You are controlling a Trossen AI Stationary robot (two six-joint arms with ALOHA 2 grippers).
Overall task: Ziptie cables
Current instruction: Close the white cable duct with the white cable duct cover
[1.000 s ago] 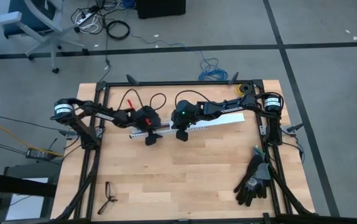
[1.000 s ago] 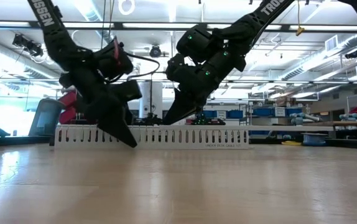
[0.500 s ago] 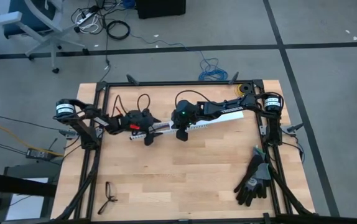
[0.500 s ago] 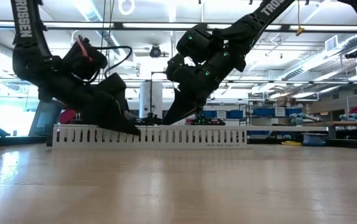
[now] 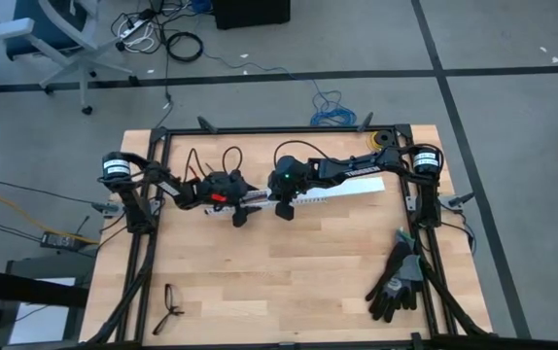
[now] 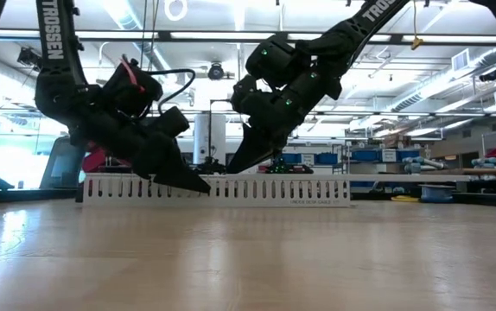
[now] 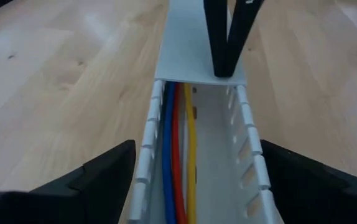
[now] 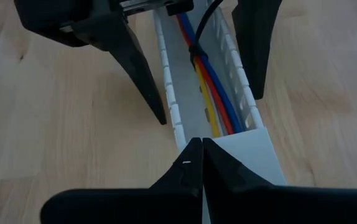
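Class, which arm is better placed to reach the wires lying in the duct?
Left, probably: the left gripper, open, straddles the uncovered duct over the wires; the right gripper is shut, tips on the lid.

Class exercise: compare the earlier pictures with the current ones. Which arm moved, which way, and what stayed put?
The left hand turned and shifted a little over the white slotted duct, ending open astride it. The duct shifted only slightly. The right hand stayed shut on the duct's cover. The gloves did not move.
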